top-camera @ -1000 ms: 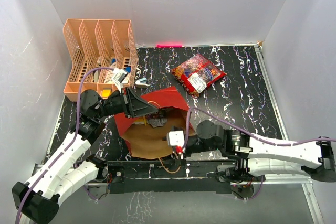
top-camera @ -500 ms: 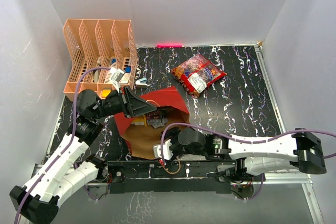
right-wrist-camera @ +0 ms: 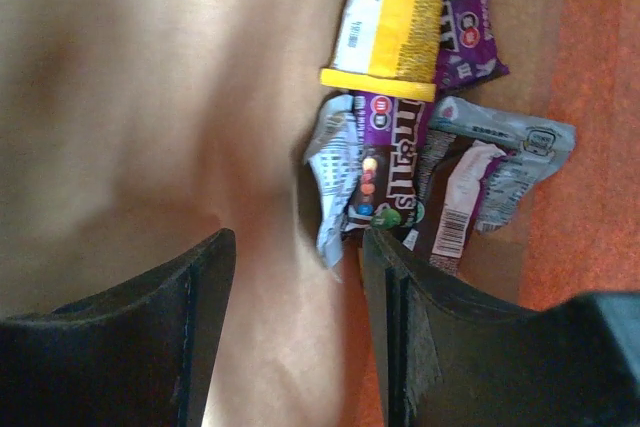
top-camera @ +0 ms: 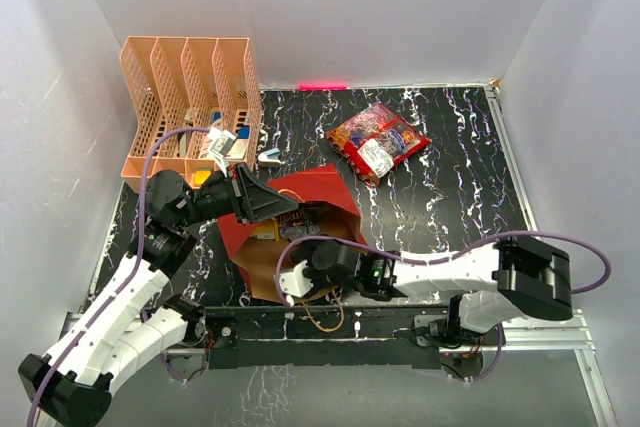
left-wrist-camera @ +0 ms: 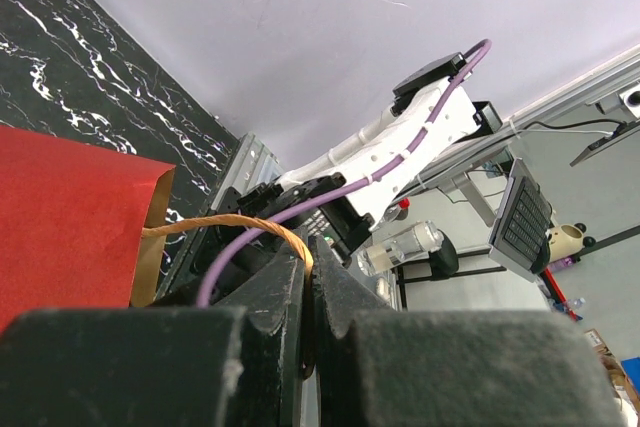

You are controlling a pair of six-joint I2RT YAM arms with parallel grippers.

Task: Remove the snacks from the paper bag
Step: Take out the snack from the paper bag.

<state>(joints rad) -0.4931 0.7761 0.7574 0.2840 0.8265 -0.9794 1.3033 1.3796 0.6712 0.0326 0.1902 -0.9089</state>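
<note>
within the last second the right fingers [right-wrist-camera: 395, 327] swung from 3 o'clock into the paper bag's [top-camera: 312, 187] mouth. they have narrowed but are parted and empty, just short of the small packets [right-wrist-camera: 390, 177] at 12 o'clock. the left fingers [left-wrist-camera: 290, 292] stay clamped on its handle [left-wrist-camera: 240, 227]. the candy bag [top-camera: 378, 140] already lies on the counter [top-camera: 450, 177], so a packet pick looks close.

The left arm [top-camera: 112, 309] and the right arm [top-camera: 445, 272] have rounded white shells with black joints and black wrist ends. A thin purple cable [top-camera: 180, 131] runs along each one. The right arm's fingers [right-wrist-camera: 140, 337] are matte black, broad and flat-sided.
</note>
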